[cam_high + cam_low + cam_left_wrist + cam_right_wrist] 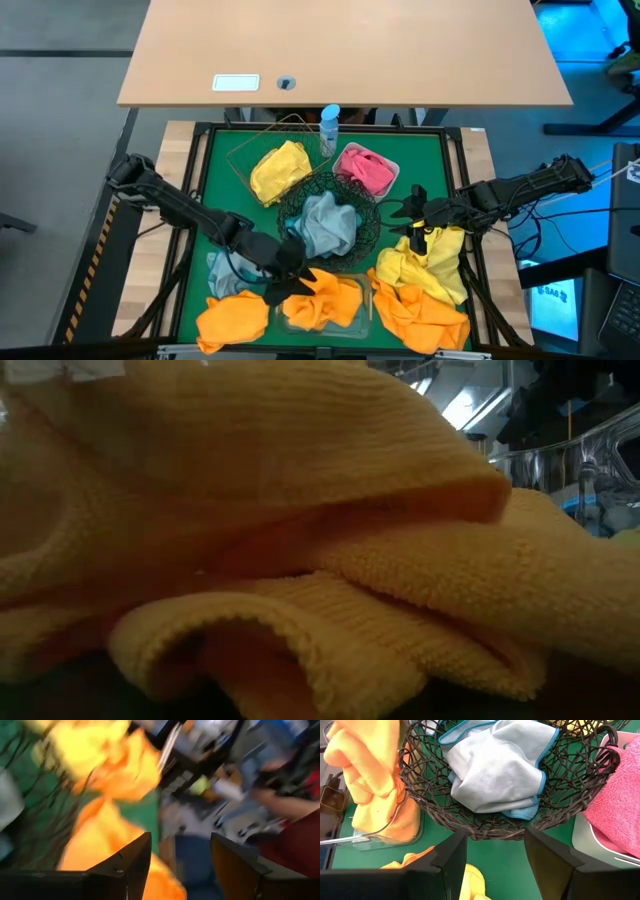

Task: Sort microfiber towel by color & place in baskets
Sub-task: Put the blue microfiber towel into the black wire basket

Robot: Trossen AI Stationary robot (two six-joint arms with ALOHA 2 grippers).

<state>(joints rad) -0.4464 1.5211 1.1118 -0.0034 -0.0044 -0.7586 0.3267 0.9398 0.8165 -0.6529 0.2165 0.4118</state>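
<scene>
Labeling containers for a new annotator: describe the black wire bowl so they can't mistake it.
Start at the green mat in the high view and go to its middle. The round black wire bowl sits there, holding a grey towel with teal edging. It is the only round, dark woven container; the white tray with the pink towel beside it is rectangular.

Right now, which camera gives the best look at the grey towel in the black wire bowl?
The right wrist view: the grey towel is large in its upper middle, blue edging clear, inside the black wire bowl. The high view shows it whole but small. The low view shows only orange cloth; the left wrist view is too blurred to tell.
</scene>
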